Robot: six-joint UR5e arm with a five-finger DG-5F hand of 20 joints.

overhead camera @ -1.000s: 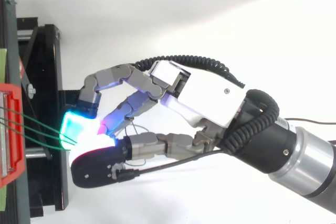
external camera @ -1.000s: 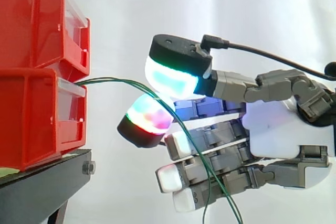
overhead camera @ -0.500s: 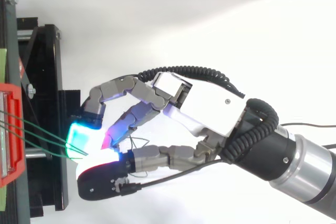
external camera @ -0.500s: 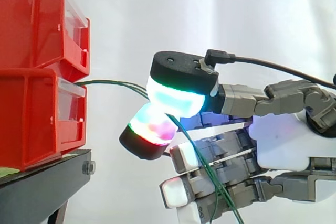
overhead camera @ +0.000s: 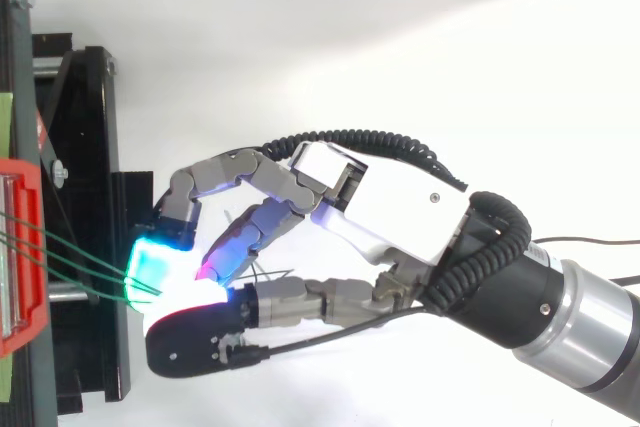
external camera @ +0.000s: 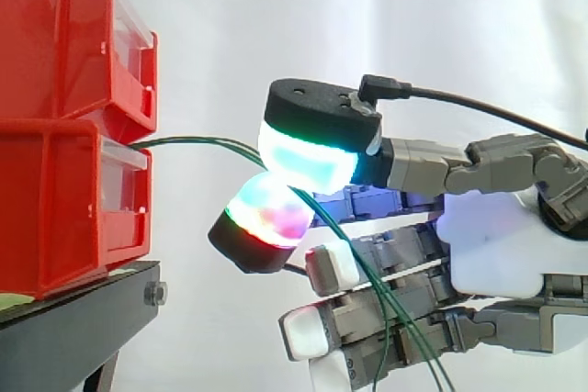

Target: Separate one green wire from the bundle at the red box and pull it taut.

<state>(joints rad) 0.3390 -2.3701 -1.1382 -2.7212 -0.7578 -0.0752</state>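
Hand (external camera: 501, 245) pinched the green wires (external camera: 197, 142) between its glowing pads (external camera: 308, 153), and from the pinch they ran near-level to the lower red bin (external camera: 64, 208), so tautening likely meant pulling straight away from it; single wire unconfirmed.

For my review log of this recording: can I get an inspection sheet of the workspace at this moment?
surface: black stand carrying two stacked red bins.
job's things: green wires leave the lower one's front, arc to the hand, then hang down across its fingers.
clutter: nothing seen.
hand: hand level with the lower bin, two glowing pads pinching the green wires.
cables: black cable from the top glowing fingertip back along the hand, black coiled cable at the arm.
surroundings: white curtain behind.
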